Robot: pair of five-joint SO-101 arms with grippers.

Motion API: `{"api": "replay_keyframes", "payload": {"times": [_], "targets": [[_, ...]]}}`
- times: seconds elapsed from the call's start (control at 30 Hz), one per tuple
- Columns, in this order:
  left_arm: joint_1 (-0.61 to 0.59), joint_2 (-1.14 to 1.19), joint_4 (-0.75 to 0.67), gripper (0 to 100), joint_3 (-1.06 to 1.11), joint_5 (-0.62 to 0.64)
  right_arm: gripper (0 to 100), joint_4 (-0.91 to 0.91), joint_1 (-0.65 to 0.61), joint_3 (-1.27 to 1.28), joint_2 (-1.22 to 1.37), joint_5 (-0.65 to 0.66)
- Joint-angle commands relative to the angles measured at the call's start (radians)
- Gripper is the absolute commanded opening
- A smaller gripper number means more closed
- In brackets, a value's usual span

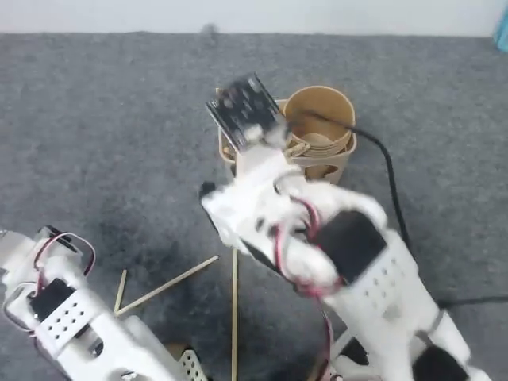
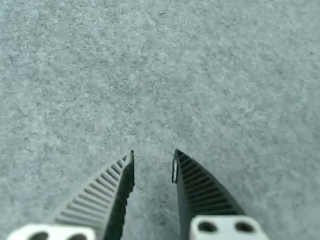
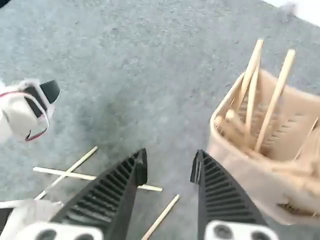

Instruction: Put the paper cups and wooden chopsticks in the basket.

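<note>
a grey, carpet-covered table (image 1: 95,119) seen from above, with one robot arm at each near corner. a tan basket (image 1: 341,159) stands near the middle of the table's far edge. a paper cup (image 1: 319,119) sits upright inside it, mouth up. it may be a nested stack, though that is hard to tell.

in the right wrist view, the standing chopsticks (image 3: 272,95) lean inside the basket (image 3: 250,170), long axes close to vertical, tips poking above its rim. by this, the cups look done and the chopsticks only partly done.

three wooden sticks are left lying flat toward the table's near edge, between the two arms:
- the long chopstick (image 1: 234,317) runs almost straight from the near edge toward the far edge.
- the diagonal chopstick (image 1: 171,284) slants, its far end pointing right.
- the short chopstick (image 1: 120,290) lies close beside it, nearly parallel to the long one.

the right gripper (image 3: 170,151) hovers just beside the basket, above the loose sticks, jaws moderately apart and holding nothing. the left gripper (image 2: 153,152) hangs over bare carpet, jaws narrowly apart, empty.
</note>
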Motion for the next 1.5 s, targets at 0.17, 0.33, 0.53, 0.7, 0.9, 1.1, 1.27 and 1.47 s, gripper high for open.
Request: {"api": "replay_keyframes", "payload": {"times": [0.17, 0.33, 0.53, 0.7, 0.9, 1.1, 1.27, 1.47], "targets": [[0.017, -0.011, -0.028, 12, -0.001, -0.011, 14.9, 0.085, 0.073, -0.526, 0.503, 0.04], [0.017, -0.011, -0.028, 12, -0.001, -0.011, 14.9, 0.101, 0.102, -0.717, 0.687, 0.06], [0.018, -0.011, -0.028, 12, 0.001, -0.011, 14.9, 0.202, 0.131, -0.872, 0.806, 0.091], [0.038, -0.011, -0.051, 12, 0.013, -0.028, 14.9, 0.254, 0.182, -0.956, 0.851, 0.118], [0.04, -0.011, -0.055, 12, 0.016, -0.048, 14.7, 0.314, 0.186, -0.959, 0.911, 0.135], [0.04, -0.011, -0.055, 12, 0.018, -0.049, 14.5, 0.32, 0.163, -0.962, 1.0, 0.133], [0.04, -0.011, -0.055, 12, 0.019, -0.051, 5.3, 0.303, 0.171, -0.967, 1.029, 0.138], [0.04, -0.011, -0.055, 12, 0.019, -0.051, 0.8, 0.211, 0.275, -0.967, 1.021, 0.14]]}}
